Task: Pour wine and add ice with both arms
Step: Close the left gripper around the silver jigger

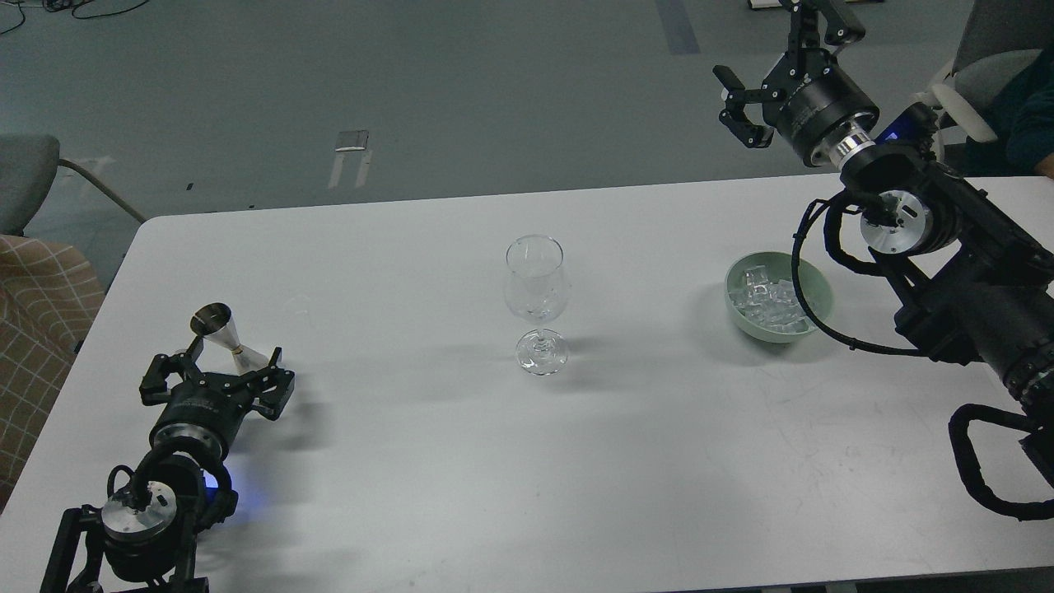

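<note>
Left arm (177, 445) lies low, jaws apart around the jigger (224, 333); right arm (914, 206) raised, jaws apart.

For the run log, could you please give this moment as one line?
left pincer: around jigger on table | right pincer: open, raised, empty | glass: upright, empty | ice: in bowl

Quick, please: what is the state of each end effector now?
Left end effector: around the metal jigger; grip cannot be told.
Right end effector: open, holding nothing.
</note>
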`<state>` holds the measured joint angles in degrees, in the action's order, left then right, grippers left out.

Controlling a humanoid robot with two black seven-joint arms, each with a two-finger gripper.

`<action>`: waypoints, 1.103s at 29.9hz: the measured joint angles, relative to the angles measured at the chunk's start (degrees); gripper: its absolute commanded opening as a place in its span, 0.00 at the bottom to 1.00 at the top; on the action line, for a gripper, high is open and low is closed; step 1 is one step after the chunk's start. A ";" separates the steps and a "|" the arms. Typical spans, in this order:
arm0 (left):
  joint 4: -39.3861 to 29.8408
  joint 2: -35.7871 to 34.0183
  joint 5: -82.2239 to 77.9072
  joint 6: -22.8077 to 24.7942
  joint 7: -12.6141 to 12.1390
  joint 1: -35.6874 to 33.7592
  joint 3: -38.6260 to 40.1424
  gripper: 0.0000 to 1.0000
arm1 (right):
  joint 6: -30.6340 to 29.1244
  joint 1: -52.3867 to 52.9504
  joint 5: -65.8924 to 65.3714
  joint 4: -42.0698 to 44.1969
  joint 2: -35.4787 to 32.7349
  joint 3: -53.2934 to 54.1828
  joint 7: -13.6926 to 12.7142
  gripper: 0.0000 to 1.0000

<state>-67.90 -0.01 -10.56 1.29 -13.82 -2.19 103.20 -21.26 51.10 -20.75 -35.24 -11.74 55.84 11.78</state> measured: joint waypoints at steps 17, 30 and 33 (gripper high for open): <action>5.60 -0.83 -3.11 0.45 1.60 -5.01 -0.19 0.91 | 0.00 0.14 0.00 0.02 -0.12 -0.03 0.00 1.00; 8.04 -1.77 -3.06 0.36 2.54 -5.72 -0.19 0.48 | 0.00 0.23 -0.07 0.17 -0.07 -0.12 0.00 1.00; 8.05 -1.77 -3.06 0.36 2.54 -5.79 -0.20 0.44 | 0.00 0.23 -0.08 0.17 -0.07 -0.12 0.00 1.00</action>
<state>-59.86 -1.78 -13.62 1.65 -11.28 -7.98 103.01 -21.26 51.33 -20.83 -35.07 -11.81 55.72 11.78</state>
